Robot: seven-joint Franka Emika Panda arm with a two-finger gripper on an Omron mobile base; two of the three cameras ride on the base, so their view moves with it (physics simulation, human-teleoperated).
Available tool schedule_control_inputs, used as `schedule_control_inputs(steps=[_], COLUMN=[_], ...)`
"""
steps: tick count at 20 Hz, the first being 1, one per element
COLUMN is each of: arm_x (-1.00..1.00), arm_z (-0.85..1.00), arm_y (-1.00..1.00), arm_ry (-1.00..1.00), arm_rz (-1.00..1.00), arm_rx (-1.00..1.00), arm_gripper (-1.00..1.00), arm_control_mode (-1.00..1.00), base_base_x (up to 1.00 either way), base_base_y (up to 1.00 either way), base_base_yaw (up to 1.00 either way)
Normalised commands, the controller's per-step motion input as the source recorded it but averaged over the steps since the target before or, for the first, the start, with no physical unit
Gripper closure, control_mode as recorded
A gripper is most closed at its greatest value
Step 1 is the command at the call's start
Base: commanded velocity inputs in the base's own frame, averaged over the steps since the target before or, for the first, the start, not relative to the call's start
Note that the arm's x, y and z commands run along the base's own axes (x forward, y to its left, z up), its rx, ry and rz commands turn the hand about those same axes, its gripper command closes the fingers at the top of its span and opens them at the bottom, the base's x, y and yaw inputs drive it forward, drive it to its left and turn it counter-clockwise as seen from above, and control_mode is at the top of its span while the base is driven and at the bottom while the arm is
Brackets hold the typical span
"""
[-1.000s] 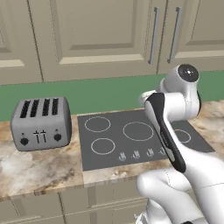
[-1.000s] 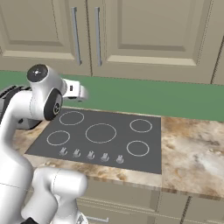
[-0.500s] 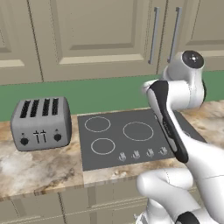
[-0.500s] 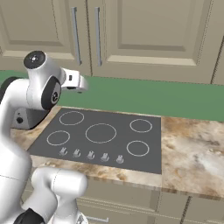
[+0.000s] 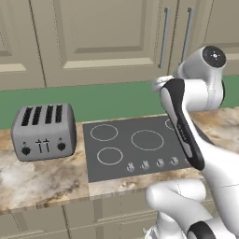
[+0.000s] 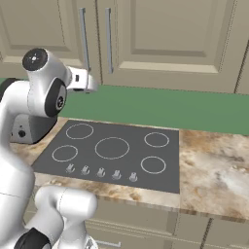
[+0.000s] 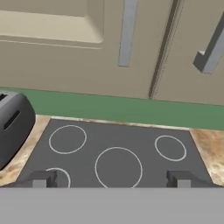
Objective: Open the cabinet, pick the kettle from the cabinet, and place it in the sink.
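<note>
The beige wall cabinet (image 5: 107,32) is closed, its two doors meeting between a pair of long silver bar handles (image 5: 163,39) (image 6: 83,39). My gripper (image 6: 92,86) hovers just below the lower ends of those handles, in front of the green wall strip, touching nothing. In the hand view the gripper (image 7: 111,179) is open, its two dark fingertips (image 7: 40,179) wide apart with nothing between them, and the handles (image 7: 127,35) rise above. The kettle is hidden. The sink is out of view.
A black cooktop (image 5: 135,144) with white rings lies on the marble counter (image 6: 214,165) under my hand. A grey toaster (image 5: 43,130) stands to its left. Low cabinets run below the counter's front edge.
My arm has lifted the hand a little, up to the bottom of the cabinet handles. The jaws stayed open and the cabinet doors have not moved.
</note>
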Motion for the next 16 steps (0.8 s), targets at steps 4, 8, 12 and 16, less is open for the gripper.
schedule_control_inputs(steps=[4, 8, 12, 16], arm_x=[0.11, 0.15, 0.23, 0.24], arm_z=[0.23, 0.24, 0.29, 0.27], arm_y=[-0.01, -0.02, 0.0, 0.0], arm_ry=[-0.07, -0.05, 0.0, 0.0], arm_rz=[0.0, 0.0, 0.0, 0.0], arm_rx=[0.04, 0.05, 0.01, 0.0], arm_gripper=[-1.0, -1.0, -1.0, -1.0], arm_control_mode=[-1.0, -1.0, -1.0, -1.0], base_base_x=[0.0, 0.0, 0.0, 0.0], base_base_y=[0.0, 0.0, 0.0, 0.0], base_base_yaw=[0.0, 0.0, 0.0, 0.0])
